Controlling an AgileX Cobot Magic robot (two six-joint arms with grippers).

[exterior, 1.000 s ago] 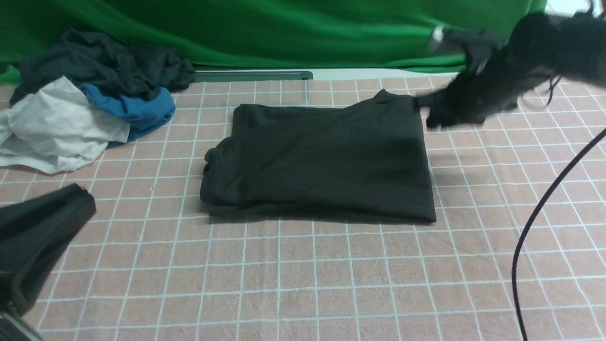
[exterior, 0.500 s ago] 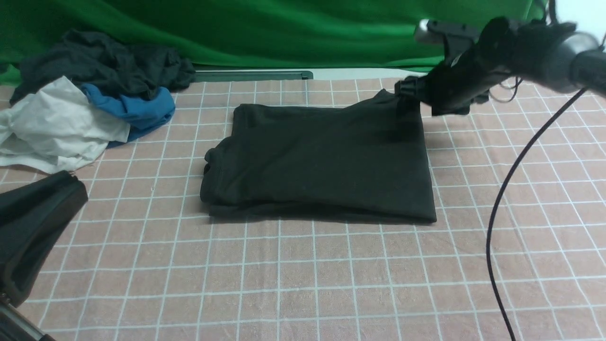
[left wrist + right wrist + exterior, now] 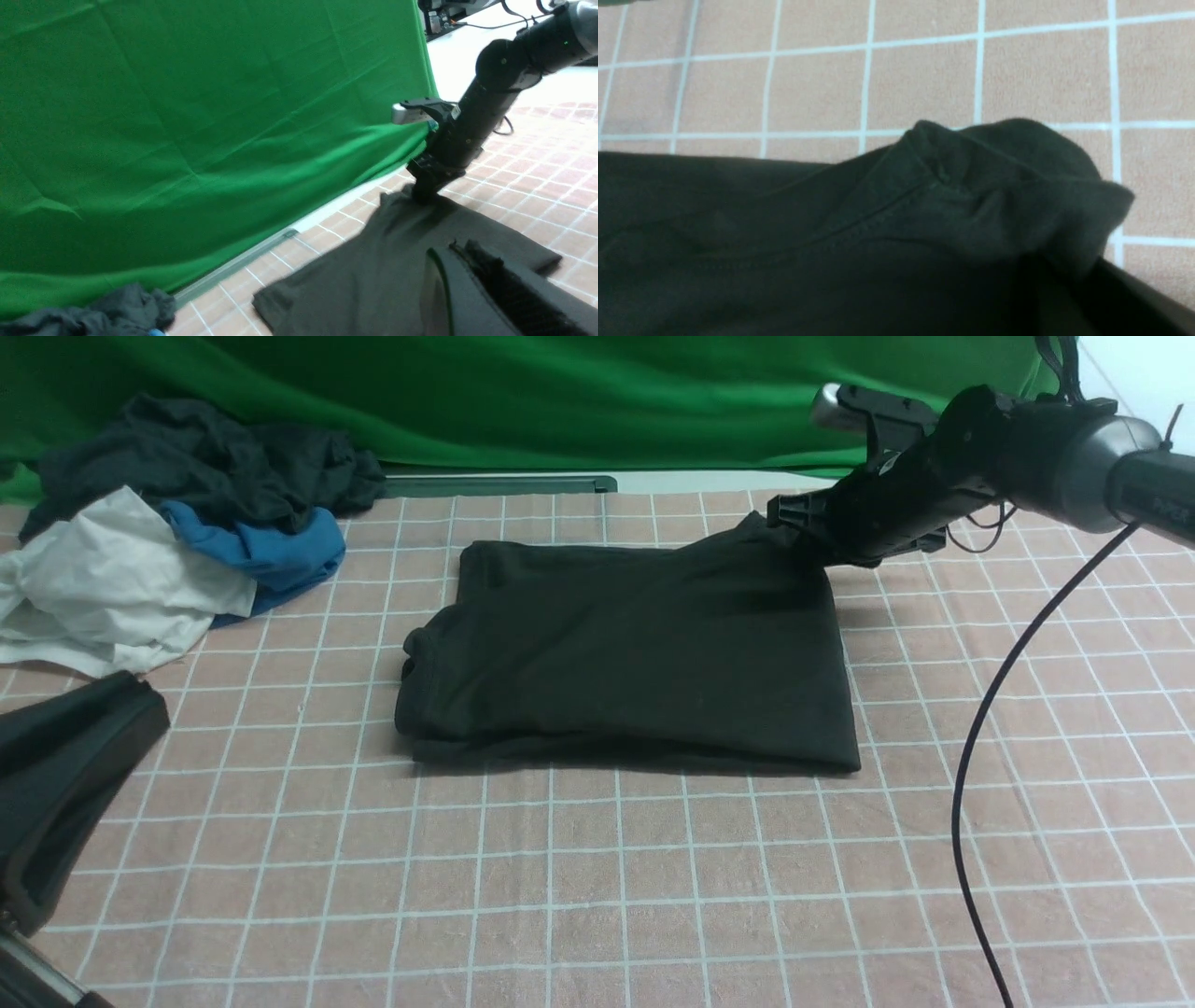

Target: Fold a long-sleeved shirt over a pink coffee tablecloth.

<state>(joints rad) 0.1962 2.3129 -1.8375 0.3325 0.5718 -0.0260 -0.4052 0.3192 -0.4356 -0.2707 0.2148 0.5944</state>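
Black long-sleeved shirt point(image 3: 625, 653) lies folded on pink coffee tablecloth point(image 3: 597, 877); both grippers are shut.

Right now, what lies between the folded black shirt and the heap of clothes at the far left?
In the front view, only bare pink coffee tablecloth separates the long-sleeved shirt from the clothes heap; nothing rests there.

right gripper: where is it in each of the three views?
Front view: right gripper upper right, at the long-sleeved shirt far right corner.
Left wrist view: right gripper right of centre, tip on the same corner.
Right wrist view: not in it.
Shared landmark: that raised shirt corner.
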